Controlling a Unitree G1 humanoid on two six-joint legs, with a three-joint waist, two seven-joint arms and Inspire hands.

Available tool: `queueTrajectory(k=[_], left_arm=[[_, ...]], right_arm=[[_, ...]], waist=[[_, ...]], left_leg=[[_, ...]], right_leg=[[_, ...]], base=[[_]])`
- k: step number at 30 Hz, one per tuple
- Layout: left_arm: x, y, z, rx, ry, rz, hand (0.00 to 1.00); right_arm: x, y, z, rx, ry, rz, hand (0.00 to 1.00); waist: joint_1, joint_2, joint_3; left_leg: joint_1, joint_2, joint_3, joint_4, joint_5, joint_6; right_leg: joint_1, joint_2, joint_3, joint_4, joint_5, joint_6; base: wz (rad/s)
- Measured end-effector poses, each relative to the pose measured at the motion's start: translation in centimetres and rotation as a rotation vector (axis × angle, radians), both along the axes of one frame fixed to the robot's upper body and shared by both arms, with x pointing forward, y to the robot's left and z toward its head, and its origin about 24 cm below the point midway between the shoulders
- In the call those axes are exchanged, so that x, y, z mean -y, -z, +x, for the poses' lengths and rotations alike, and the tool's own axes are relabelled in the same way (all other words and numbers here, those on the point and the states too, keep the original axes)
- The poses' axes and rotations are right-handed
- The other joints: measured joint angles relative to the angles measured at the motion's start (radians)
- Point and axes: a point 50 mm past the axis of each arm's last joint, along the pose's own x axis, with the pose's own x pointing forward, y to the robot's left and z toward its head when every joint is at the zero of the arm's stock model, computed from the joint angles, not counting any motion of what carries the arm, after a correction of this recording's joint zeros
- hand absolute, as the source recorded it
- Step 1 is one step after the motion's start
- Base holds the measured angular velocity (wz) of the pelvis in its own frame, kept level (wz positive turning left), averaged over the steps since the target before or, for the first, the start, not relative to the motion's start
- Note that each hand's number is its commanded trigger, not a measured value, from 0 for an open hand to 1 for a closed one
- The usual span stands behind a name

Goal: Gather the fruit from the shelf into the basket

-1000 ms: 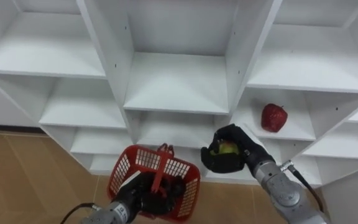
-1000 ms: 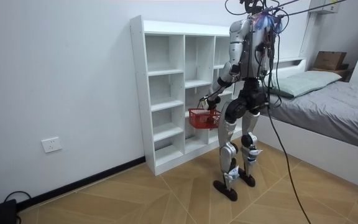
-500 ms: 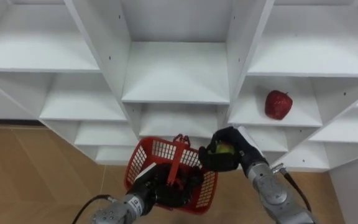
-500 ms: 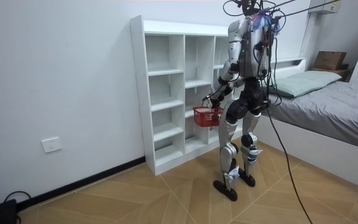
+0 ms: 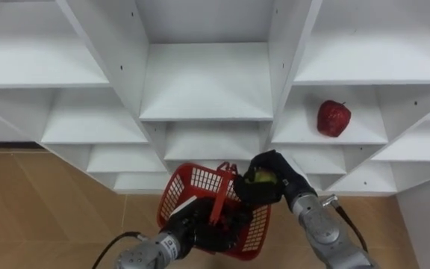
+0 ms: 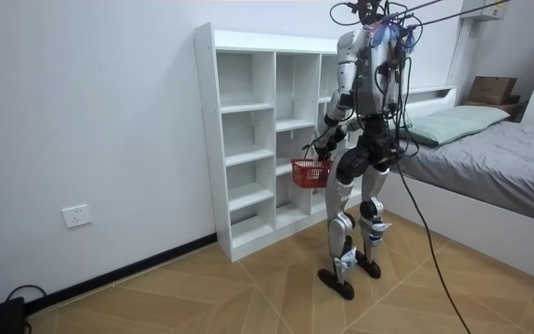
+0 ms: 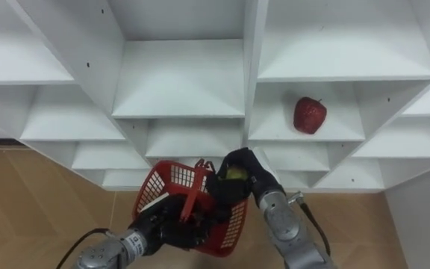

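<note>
Holding a green fruit (image 5: 264,178), your right hand (image 5: 280,172) sits above the rim of the red basket (image 5: 181,196); your left hand (image 5: 198,226) grips its handle (image 5: 219,196). 1 red fruit (image 5: 334,118) lies on the shelf (image 5: 304,136) up-right of that hand.

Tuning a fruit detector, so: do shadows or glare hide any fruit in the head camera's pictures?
Left eye view: even light, no glare or hard shadows on the white shelves; the red fruit stands out plainly. Right eye view: the green fruit is half hidden in the dark right hand, at the red basket.
</note>
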Motion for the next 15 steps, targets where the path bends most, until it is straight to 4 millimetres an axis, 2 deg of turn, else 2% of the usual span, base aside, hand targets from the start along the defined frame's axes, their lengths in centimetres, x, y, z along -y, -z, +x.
queueTrajectory(k=[2,14,15], left_arm=[[0.31,-0.02,-0.04,-0.001,0.007,-0.009,1.00],[0.56,0.01,-0.14,-0.005,0.021,-0.012,1.00],[0.56,0.01,-0.14,-0.005,0.021,-0.012,1.00]], right_arm=[[-0.27,0.19,-0.16,-0.010,-0.010,0.001,1.00],[-0.73,0.45,-0.39,-0.026,-0.034,0.001,1.00],[-0.73,0.45,-0.39,-0.026,-0.034,0.001,0.88]], waist=[[0.000,0.003,0.0023],[-0.004,0.004,0.0021],[-0.004,0.004,0.0021]], left_leg=[[0.000,0.000,0.001,0.000,0.000,0.000],[0.000,-0.001,0.001,0.000,0.000,0.000],[0.000,-0.002,0.001,0.000,0.000,0.000]], right_leg=[[-0.001,0.000,0.000,0.000,0.000,0.000],[0.000,0.001,-0.003,0.002,-0.002,-0.001],[-0.001,0.001,-0.003,0.002,-0.002,-0.001]], base=[[0.00],[0.00],[0.00]])
